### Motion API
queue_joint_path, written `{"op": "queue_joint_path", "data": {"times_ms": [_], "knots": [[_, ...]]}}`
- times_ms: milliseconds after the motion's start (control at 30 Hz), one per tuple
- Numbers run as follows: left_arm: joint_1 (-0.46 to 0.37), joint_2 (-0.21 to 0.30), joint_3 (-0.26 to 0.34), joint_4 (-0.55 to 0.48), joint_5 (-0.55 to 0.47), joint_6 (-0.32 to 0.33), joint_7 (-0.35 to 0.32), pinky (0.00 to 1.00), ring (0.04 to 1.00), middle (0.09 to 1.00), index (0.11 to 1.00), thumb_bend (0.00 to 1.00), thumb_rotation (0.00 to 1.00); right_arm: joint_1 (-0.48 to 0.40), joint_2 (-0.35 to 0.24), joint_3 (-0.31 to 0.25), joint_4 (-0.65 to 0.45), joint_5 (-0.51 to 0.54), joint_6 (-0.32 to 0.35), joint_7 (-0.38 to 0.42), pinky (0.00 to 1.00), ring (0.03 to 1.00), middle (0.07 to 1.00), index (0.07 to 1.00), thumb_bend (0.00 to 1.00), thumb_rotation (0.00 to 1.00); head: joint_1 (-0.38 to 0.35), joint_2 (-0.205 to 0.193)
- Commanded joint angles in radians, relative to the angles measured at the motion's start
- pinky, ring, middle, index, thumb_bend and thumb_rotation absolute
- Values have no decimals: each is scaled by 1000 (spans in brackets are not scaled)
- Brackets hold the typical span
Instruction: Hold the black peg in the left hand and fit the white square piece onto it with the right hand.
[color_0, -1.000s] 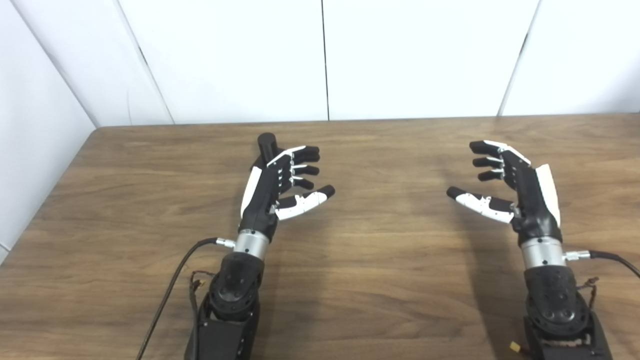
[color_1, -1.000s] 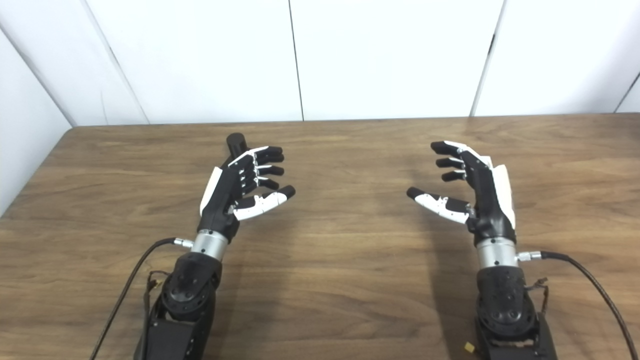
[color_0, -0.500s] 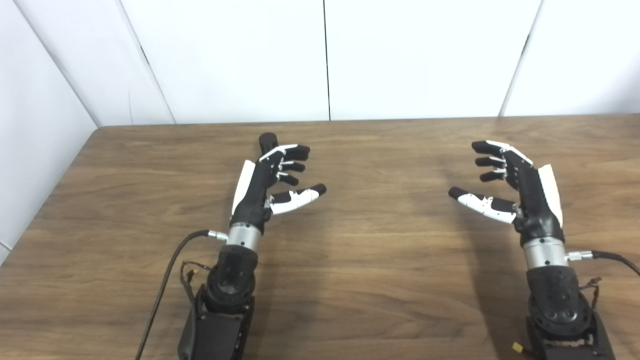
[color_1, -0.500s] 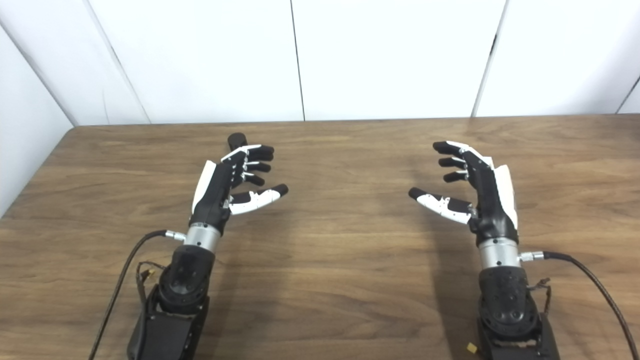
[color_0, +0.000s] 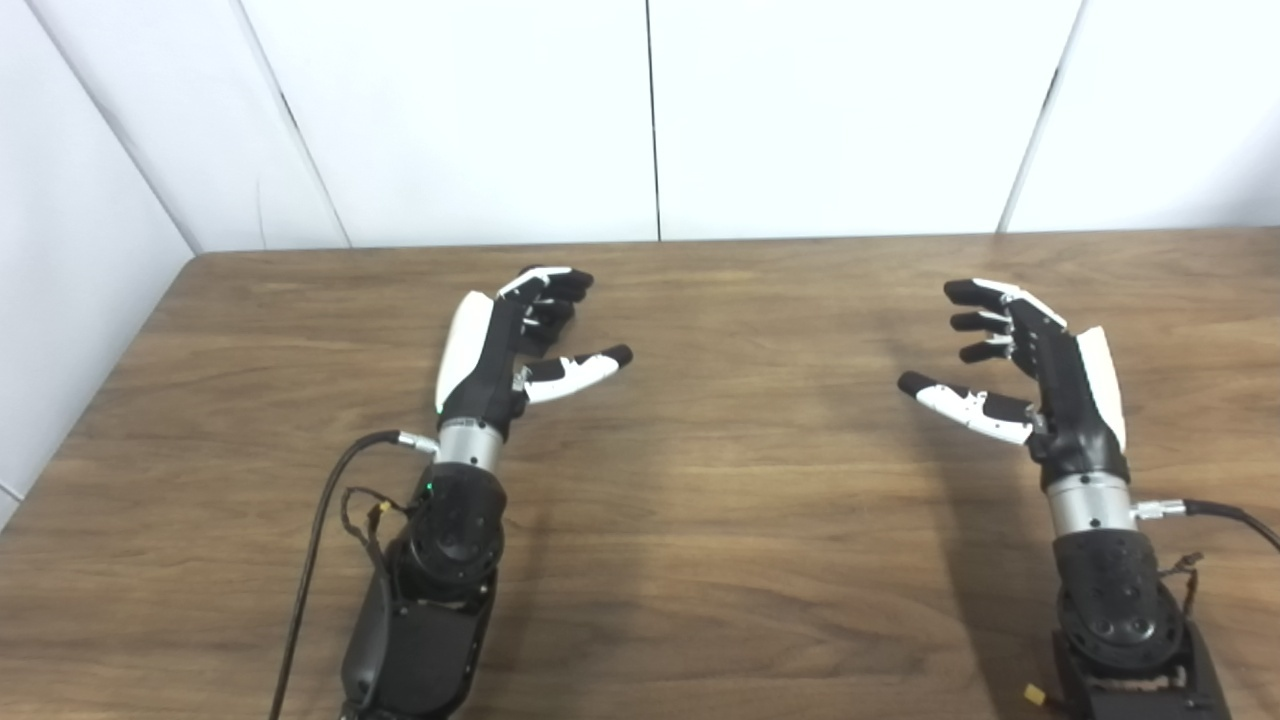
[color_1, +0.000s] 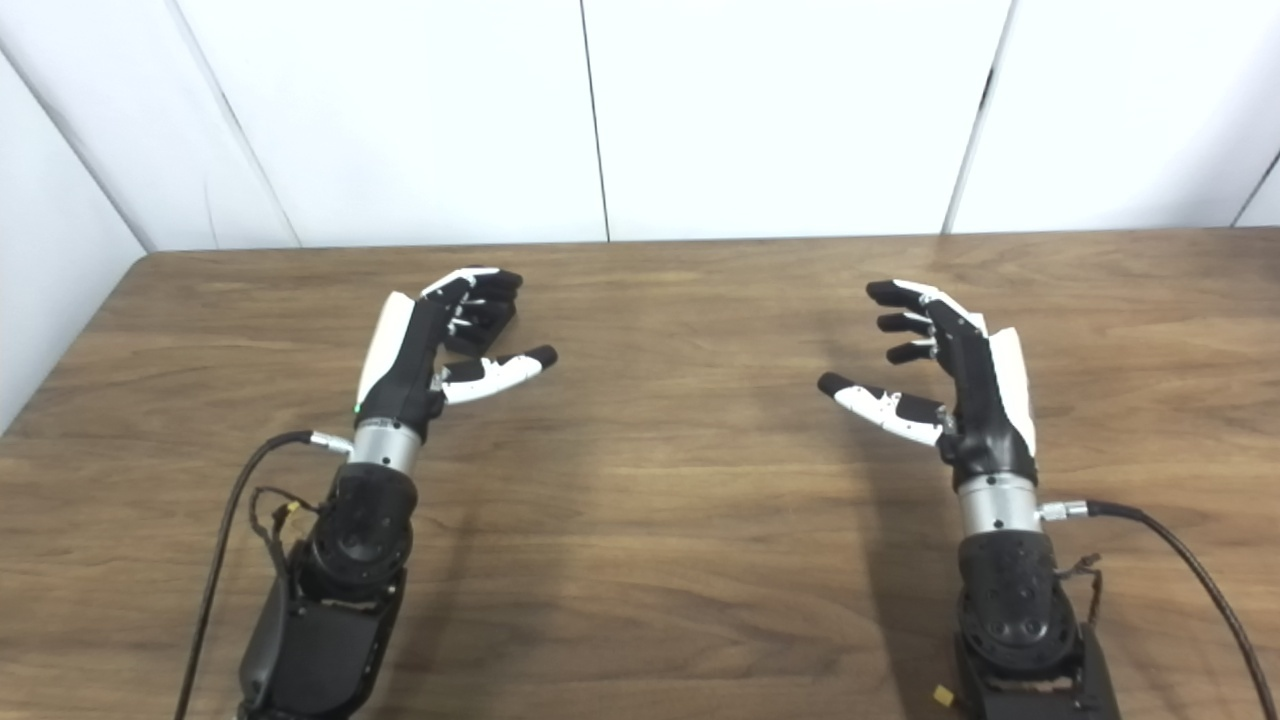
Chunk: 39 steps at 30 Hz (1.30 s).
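Observation:
My left hand (color_0: 500, 340) hovers over the far left part of the wooden table (color_0: 740, 480). Its fingers curl over the spot where the black peg (color_1: 497, 325) stands, while the thumb still points out to the right. The peg is almost wholly hidden behind the fingers, with only a dark bit showing under them, and I cannot tell whether they touch it. My right hand (color_0: 1020, 370) floats open on the right side, palm facing left, holding nothing. No white square piece shows in either view.
White wall panels (color_0: 650, 120) rise just behind the table's far edge, and another wall runs along the left edge. Cables trail from both wrists, on the left (color_0: 320, 540) and on the right (color_1: 1180, 560).
My left hand has moved left and away from me, so its fingers now cover the peg that stood out beyond them before. The right hand has stayed in place.

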<state>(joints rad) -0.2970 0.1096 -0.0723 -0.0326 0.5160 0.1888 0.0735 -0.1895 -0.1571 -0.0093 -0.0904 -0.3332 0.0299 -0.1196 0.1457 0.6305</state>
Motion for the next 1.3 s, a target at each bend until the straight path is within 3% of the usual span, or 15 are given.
{"op": "queue_joint_path", "data": {"times_ms": [0, 233, 500, 633, 800, 900, 1267], "knots": [[-61, 19, -12, -44, 69, 14, 31, 597, 693, 717, 699, 719, 218, -35, -5, -7, -14, 4, -42, -11, 585, 703, 757, 717, 667, 116, 0, 1], [-101, 41, -26, -34, 170, 36, 53, 542, 674, 730, 696, 722, 207, -33, -4, -10, -13, 4, -43, -13, 589, 704, 756, 713, 667, 124, 0, -2], [-149, 89, -51, 7, 264, 68, 49, 558, 707, 760, 702, 704, 271, -33, -2, -13, -19, 3, -33, -12, 586, 700, 756, 719, 665, 125, -3, -1], [-169, 108, -61, 36, 306, 88, 57, 642, 752, 786, 711, 704, 306, -32, -2, -14, -17, 3, -37, -13, 591, 702, 756, 718, 664, 122, -5, 0], [-200, 131, -86, 105, 395, 107, 111, 908, 877, 855, 701, 737, 351, -33, -4, -13, -15, 1, -44, -15, 579, 693, 752, 712, 668, 123, -7, 0], [-218, 141, -98, 144, 430, 118, 131, 980, 916, 885, 705, 740, 371, -32, -4, -13, -17, 1, -41, -12, 571, 695, 753, 716, 666, 128, -8, 1], [-279, 169, -132, 267, 484, 150, 169, 1000, 977, 928, 702, 772, 416, -31, 0, -13, -30, 0, -31, -9, 583, 695, 754, 717, 657, 119, -16, 4]]}}
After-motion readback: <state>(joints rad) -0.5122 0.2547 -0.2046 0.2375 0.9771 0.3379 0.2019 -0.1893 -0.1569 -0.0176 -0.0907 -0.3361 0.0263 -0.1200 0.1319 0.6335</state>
